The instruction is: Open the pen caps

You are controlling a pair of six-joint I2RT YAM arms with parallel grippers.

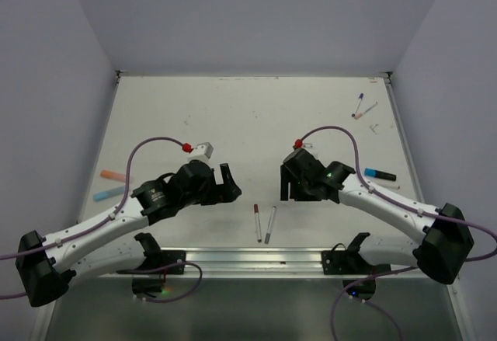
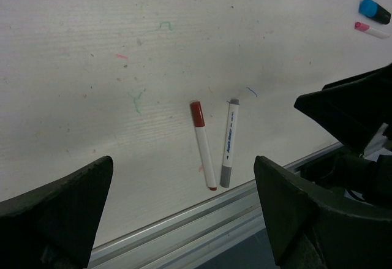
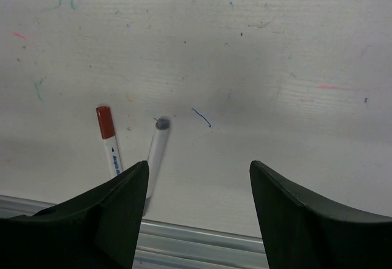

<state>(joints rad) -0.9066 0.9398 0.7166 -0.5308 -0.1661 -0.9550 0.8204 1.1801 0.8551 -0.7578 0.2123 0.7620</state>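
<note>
Two caps: red cap (image 2: 197, 114) and grey cap (image 2: 226, 175), on thin pens (image 2: 205, 152) lying side by side on the table (image 1: 233, 108), between left gripper (image 1: 229, 184) and right gripper (image 1: 285, 183).
Handling: probably light, stiff, slick; pinch the cap crosswise, brace the barrel.
Grippers: both spread apart, empty.

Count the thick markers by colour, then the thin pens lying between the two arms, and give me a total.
Salmon marker: 1
Pale blue marker: 1
Black marker with blue cap: 1
Thin pens: 2, the red-capped pen and the grey-capped pen
Total: 5
</note>
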